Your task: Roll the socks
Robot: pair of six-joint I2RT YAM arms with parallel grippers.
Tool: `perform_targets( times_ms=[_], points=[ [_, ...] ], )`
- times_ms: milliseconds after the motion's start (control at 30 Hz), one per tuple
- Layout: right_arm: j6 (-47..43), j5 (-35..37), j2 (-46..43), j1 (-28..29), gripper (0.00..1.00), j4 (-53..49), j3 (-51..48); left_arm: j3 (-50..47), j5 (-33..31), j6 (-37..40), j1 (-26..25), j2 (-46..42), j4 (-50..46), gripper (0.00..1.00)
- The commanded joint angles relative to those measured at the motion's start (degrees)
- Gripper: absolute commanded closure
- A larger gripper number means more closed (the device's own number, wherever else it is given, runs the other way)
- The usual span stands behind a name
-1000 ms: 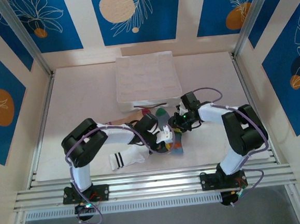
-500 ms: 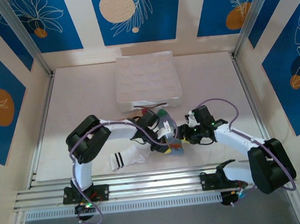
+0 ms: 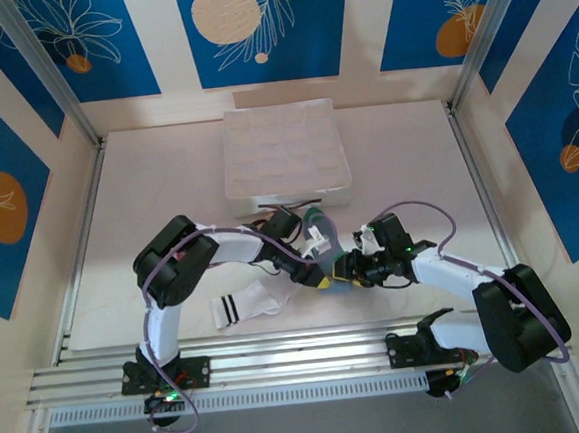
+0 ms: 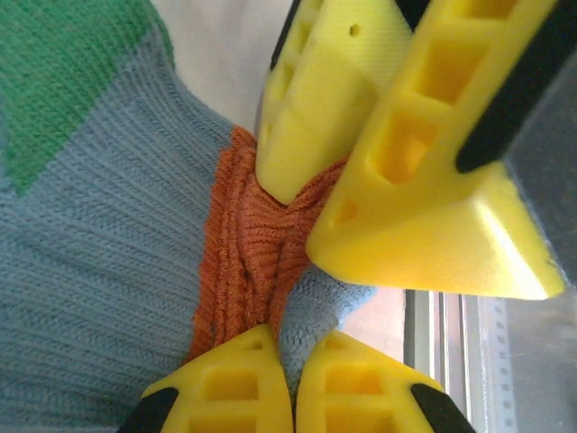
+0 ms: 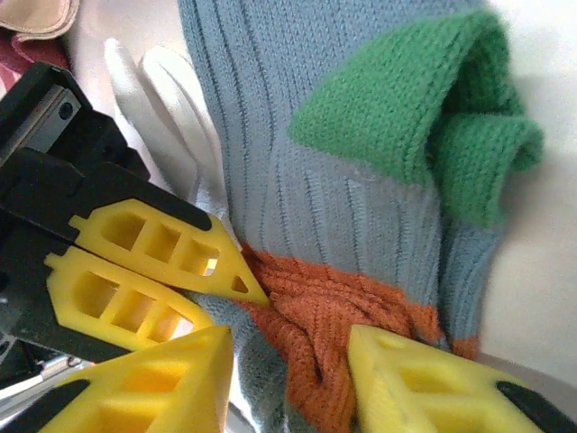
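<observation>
Since a roll has to start from one end, I have both arms meeting over the blue-grey sock (image 5: 361, 207) at mid-table, just in front of the white fabric compartment box (image 3: 288, 199), and both are working at its orange band (image 5: 329, 316). My left gripper (image 4: 287, 350) is clenched just beside that band. In its wrist view the two yellow fingers (image 4: 216, 383) sit tip to tip with a fold of blue-grey knit pulled in between them, which I read as the anchor that keeps the end from sliding. My right gripper (image 5: 290, 347) comes in from the opposite side, its jaws standing apart on either side of the bunched orange knit. I cannot tell whether they are biting the fabric or only straddling it. The rest of the sock lies flat on the table (image 3: 406, 167), its green heel (image 5: 415, 99) puckered up, so I judge the roll barely begun. The white sock with black stripes (image 3: 244, 305) lies flat near the front edge beside my left arm, apart from both grippers. A scrap of tan and maroon fabric (image 5: 36, 20), probably the third sock, sits beyond the left gripper. The box's grid of cells reads plain white from above, and I can make out no sock in any of them.
</observation>
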Motion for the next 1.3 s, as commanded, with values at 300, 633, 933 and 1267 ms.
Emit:
perform_targets(
  times_ms=[300,633,933,1267],
  points=[
    [1.7,8.6,9.3,0.6,1.00,-15.5,6.7,-7.7,-5.9,8.5,0.9,-7.0,10.0,0.67],
    [0.0,8.7,13.0,0.5,1.00,-18.0,10.0,-20.9,-17.9,30.8,-4.3,-21.9,24.2,0.56],
    [-2.9,5.3,19.7,-1.1,1.00,-19.5,13.5,-21.5,-36.1,45.4,-12.9,-18.8,28.0,0.49],
    [-3.5,3.5,21.9,-1.4,1.00,-19.3,14.8,-18.0,-37.9,44.6,-13.4,-11.2,27.8,0.52]
  ],
)
